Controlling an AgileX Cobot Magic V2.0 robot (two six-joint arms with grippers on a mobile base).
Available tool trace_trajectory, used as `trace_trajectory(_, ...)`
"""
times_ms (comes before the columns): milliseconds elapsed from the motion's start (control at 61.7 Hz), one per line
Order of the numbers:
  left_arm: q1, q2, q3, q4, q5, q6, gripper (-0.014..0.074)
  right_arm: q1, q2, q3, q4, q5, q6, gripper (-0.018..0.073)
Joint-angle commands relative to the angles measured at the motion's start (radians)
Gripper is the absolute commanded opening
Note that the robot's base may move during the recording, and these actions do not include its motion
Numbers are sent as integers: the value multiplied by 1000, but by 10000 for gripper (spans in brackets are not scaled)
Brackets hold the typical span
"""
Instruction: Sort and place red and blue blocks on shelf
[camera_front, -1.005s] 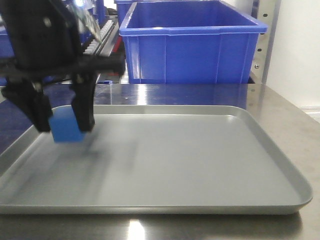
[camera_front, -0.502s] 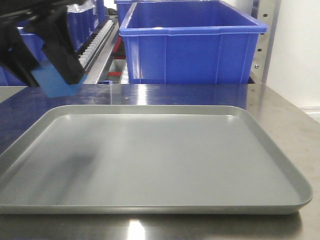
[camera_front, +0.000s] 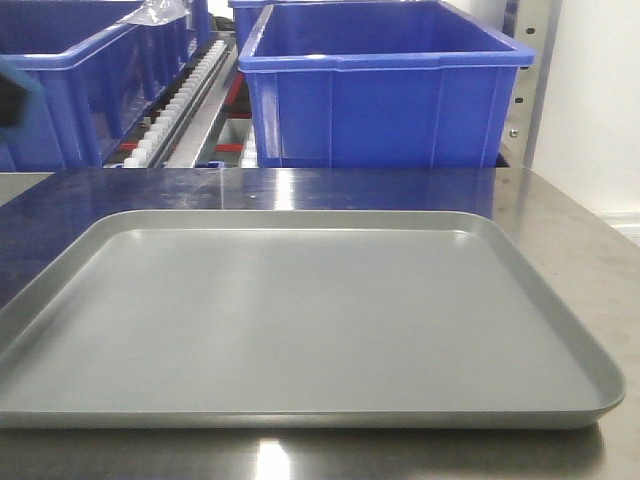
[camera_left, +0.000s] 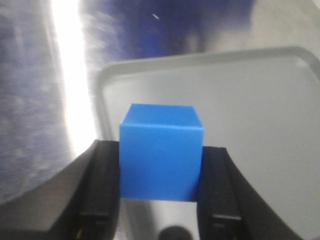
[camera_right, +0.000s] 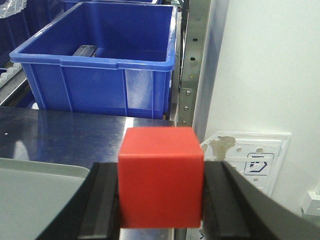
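While the small solid blue matte cube (camera_left: 161, 150) is being clamped by the left gripper (camera_left: 160, 172), its two black fingers (camera_left: 102, 185) are being kept closed only to the width of the cube, one pad pressing on each opposite side face. In the left wrist view, the cube is being held in front of a rounded corner of the grey rimmed metal tray (camera_left: 250, 100). The small solid red matte cube (camera_right: 161, 175) is being clamped in the same manner by the right gripper (camera_right: 160, 200), with the fingers (camera_right: 102, 200) parted to the width of the cube and touching both sides. This cube is being held beside the right-hand edge of the tray (camera_right: 35, 200), over the flat-topped steel table (camera_right: 75, 130). A large blue plastic bin (camera_front: 380, 100) is being carried by the stainless-steel tiered rack (camera_front: 185, 100) directly behind the table, well apart from both cubes.
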Motion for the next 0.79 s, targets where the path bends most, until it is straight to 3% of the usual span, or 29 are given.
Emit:
trace_trajectory(0,49,-86,15,4,-107,5,122,-6,3,-28,-6,-87,-6,121)
trace_trajectory(211,168,-270,87,163,-132,5,122,-6,3,-28,-6,-87,-6,121)
trace_trajectory(535,261,-475,101,178,-164,5,123,-6,3,-28,-6,-87,-6,121)
trace_trajectory(778,283,-553,101,181,-210,3,124,-6,3,-28,-6,-87,-6,121)
